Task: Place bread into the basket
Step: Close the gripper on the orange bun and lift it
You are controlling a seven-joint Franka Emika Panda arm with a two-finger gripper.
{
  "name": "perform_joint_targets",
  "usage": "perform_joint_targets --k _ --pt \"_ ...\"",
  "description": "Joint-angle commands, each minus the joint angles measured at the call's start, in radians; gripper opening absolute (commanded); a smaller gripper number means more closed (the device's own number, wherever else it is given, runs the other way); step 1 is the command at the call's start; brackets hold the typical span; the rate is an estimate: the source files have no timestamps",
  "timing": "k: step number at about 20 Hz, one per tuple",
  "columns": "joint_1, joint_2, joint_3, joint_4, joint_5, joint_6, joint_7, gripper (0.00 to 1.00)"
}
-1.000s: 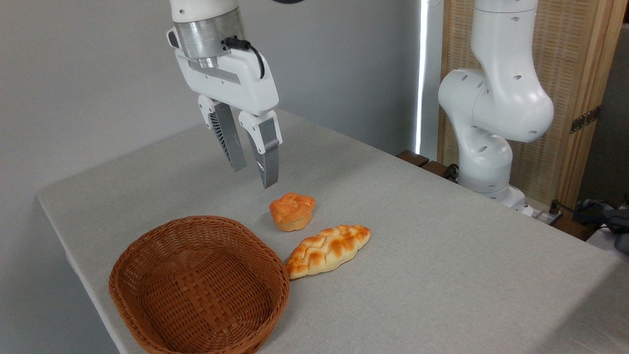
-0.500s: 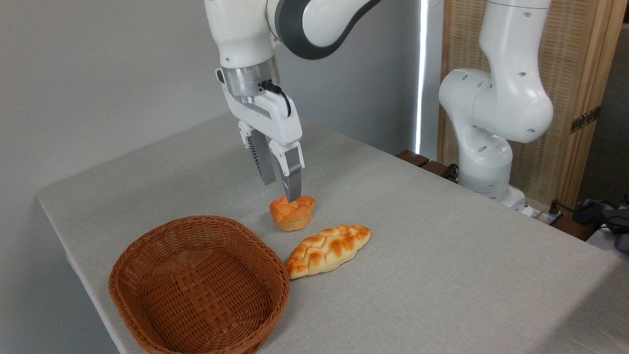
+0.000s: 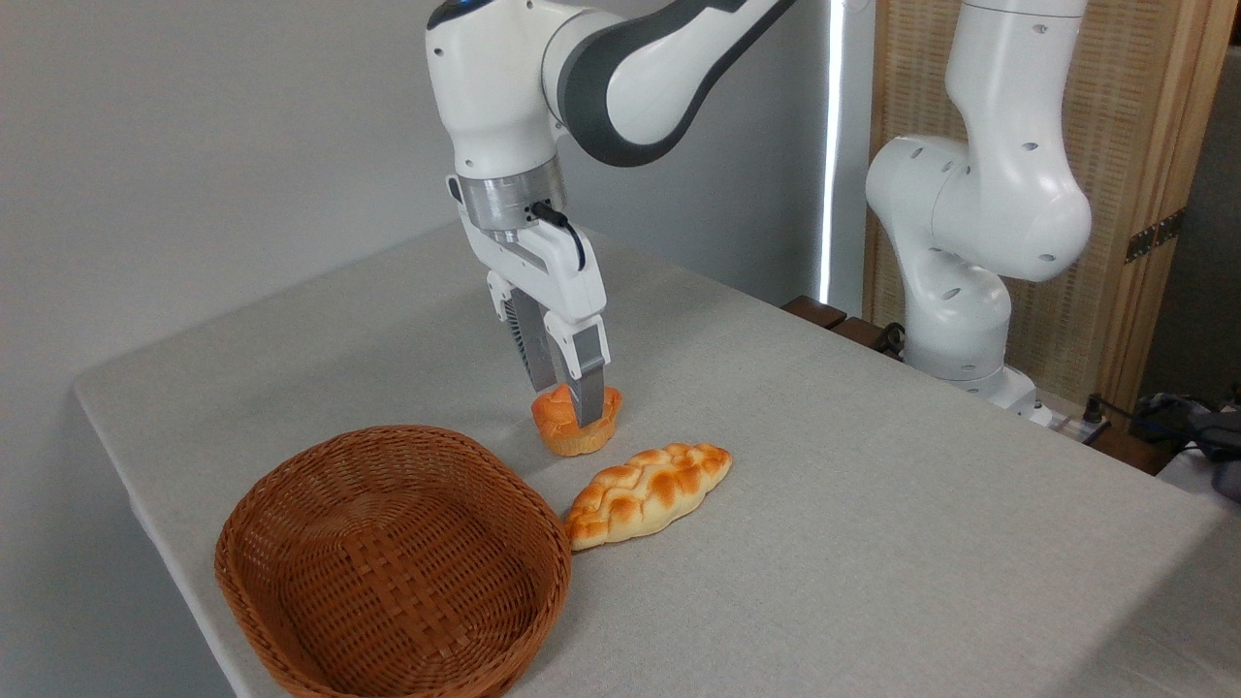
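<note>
My jaws (image 3: 570,393) point straight down over the bread (image 3: 576,423), spread apart with nothing clenched. The near finger (image 3: 588,383) crosses the front of the bun and hides its middle; the far finger's tip is in sight just above the bun's back left edge, and I cannot tell whether either finger presses the crust. The bread sits on the table (image 3: 873,504), directly under me.

Just below and right of my jaws lies the loaf (image 3: 647,492), near the bun but apart from it, one end touching or almost touching the basket (image 3: 291,528). The basket sits below and left of me, near the table's front corner; its near rim is cut off by the picture's bottom edge, and it holds nothing.

Behind me and far to my right the table is bare cloth. The arm's base (image 3: 960,291) stands at the far right edge.
</note>
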Motion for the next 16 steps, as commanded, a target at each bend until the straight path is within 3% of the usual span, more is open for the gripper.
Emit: perform_joint_targets --k 1,3,5,6,16 --pt "-0.001 -0.015 -0.002 -0.051 -0.008 0.051 0.006 1.00" --pt "-0.001 -0.009 -0.007 -0.064 -0.003 0.066 0.006 1.00" --pt "-0.001 -0.007 -0.009 -0.064 -0.005 0.080 0.006 0.50" --pt "-0.001 -0.003 -0.009 -0.062 -0.006 0.081 0.006 0.38" --pt "-0.001 -0.001 -0.010 -0.062 -0.006 0.081 0.006 0.27"
